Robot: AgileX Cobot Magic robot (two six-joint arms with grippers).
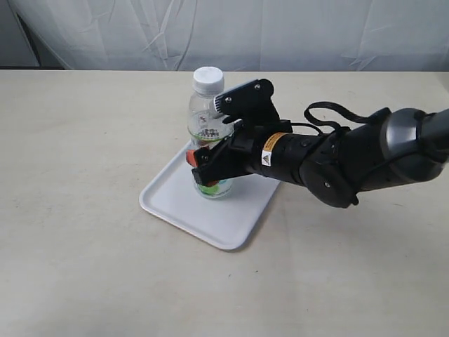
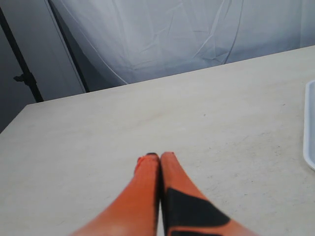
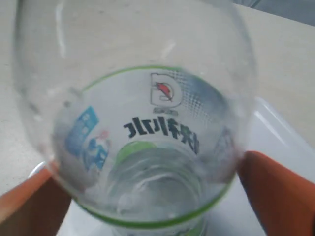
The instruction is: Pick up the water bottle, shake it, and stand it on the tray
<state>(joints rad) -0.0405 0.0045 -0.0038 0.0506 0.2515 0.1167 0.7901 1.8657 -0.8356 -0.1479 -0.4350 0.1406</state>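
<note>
On the table (image 1: pixel 84 210), the level right hand (image 1: pixel 200 170) is open around the upright water bottle (image 1: pixel 206 105).

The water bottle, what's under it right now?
The white tray lies under the water bottle. The fingers of the right gripper are around it, but its base can be seen standing on the tray.

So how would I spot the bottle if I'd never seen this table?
Start at the wide pale table and find the flat white tray near its middle. Upright over that tray is a small clear bottle, surrounded low down by the black arm's open gripper. It is the only tall thing there, with a white screw cap and a white-and-green label.
</note>
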